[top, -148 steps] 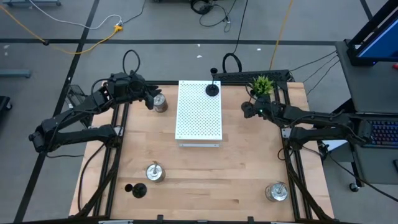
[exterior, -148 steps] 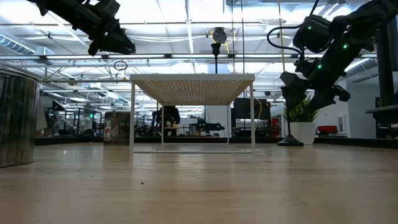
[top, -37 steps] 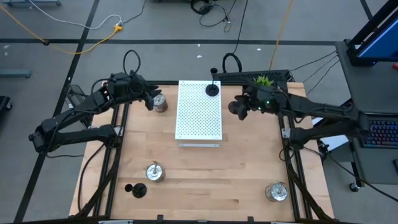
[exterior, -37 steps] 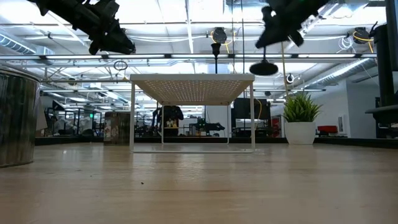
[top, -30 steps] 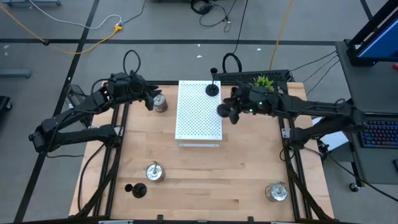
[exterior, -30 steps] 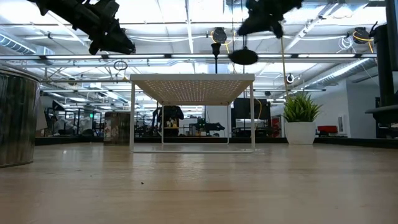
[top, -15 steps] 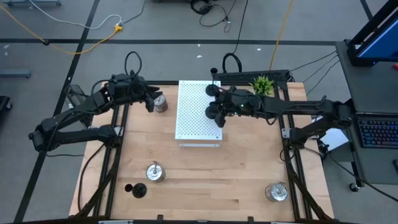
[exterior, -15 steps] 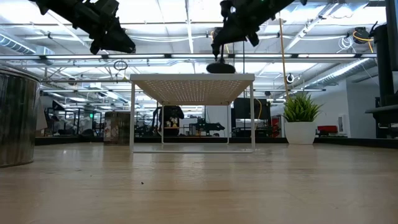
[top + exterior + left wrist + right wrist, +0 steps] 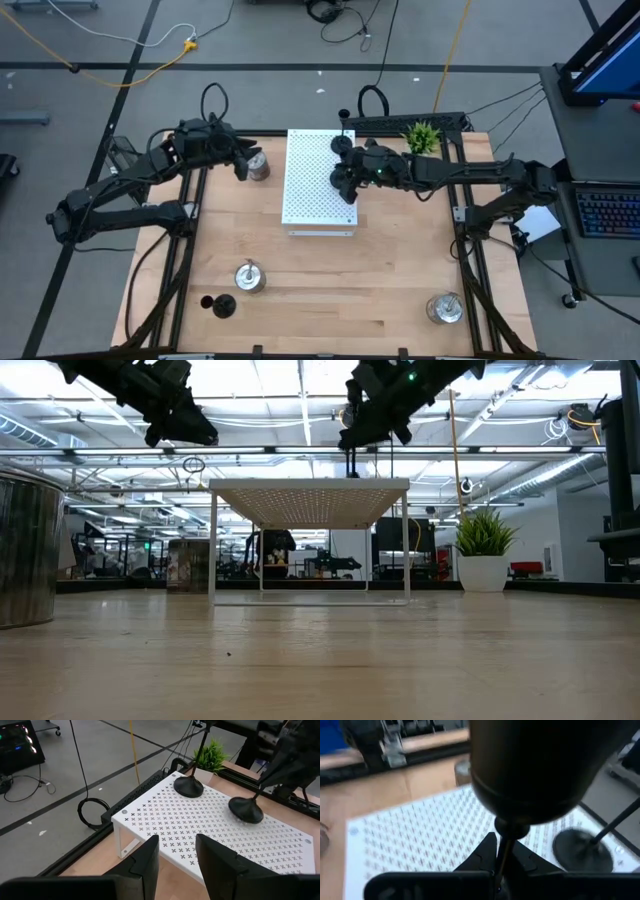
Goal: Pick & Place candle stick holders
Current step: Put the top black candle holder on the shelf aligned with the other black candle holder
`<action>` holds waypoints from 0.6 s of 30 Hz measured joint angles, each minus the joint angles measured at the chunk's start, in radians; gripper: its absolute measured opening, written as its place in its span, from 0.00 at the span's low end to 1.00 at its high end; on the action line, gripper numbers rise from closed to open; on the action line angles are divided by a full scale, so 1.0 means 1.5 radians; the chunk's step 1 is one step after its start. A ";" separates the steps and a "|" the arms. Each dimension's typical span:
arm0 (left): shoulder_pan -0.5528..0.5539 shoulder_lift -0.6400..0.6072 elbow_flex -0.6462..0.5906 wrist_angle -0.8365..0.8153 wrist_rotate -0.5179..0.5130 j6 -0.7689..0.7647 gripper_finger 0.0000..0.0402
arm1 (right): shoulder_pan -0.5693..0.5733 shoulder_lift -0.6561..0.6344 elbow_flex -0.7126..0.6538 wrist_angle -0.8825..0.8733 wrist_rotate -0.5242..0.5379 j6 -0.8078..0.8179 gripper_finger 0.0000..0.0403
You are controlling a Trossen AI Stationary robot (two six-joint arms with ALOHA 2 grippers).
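A white perforated board (image 9: 318,180) stands at the table's far middle, with one black candle stick holder (image 9: 342,143) resting by its round base near the far edge. A second black holder (image 9: 245,810) stands a little nearer. My right gripper (image 9: 346,178) reaches in over the board from the right and is shut on this second holder. My left gripper (image 9: 243,160) hangs open above the table's far left. It is beside a silver holder (image 9: 258,166) and has nothing between its fingers (image 9: 147,862). My right gripper pinches the second black holder's thin stem (image 9: 504,851) between its two fingers, below the holder's wide top cup (image 9: 540,770). The fingers come from the table's right, slanting down, and lie across the stem. The holder stands about upright, its round base (image 9: 245,811) on the board.
A potted plant (image 9: 420,135) stands at the far right, behind my right arm. A silver holder (image 9: 248,276) and a black holder (image 9: 220,304) sit near the front left. Another silver holder (image 9: 444,307) is at the front right. Bare wood lies between the board and the front edge.
My right gripper has carried the black holder from beside the plant toward the table's left, over the board, and then down. The holder's base hung clear above the board before. Now it is down on the board near the first black holder.
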 joint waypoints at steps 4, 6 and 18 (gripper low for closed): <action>0.001 0.000 0.000 0.000 0.000 0.000 0.33 | -0.005 0.010 0.001 0.012 0.001 0.000 0.01; 0.001 0.000 0.000 0.000 0.000 0.001 0.33 | -0.005 0.012 0.000 0.002 0.001 0.000 0.01; 0.001 0.000 0.000 0.000 0.000 0.022 0.33 | -0.005 0.011 0.000 0.001 0.000 0.006 0.01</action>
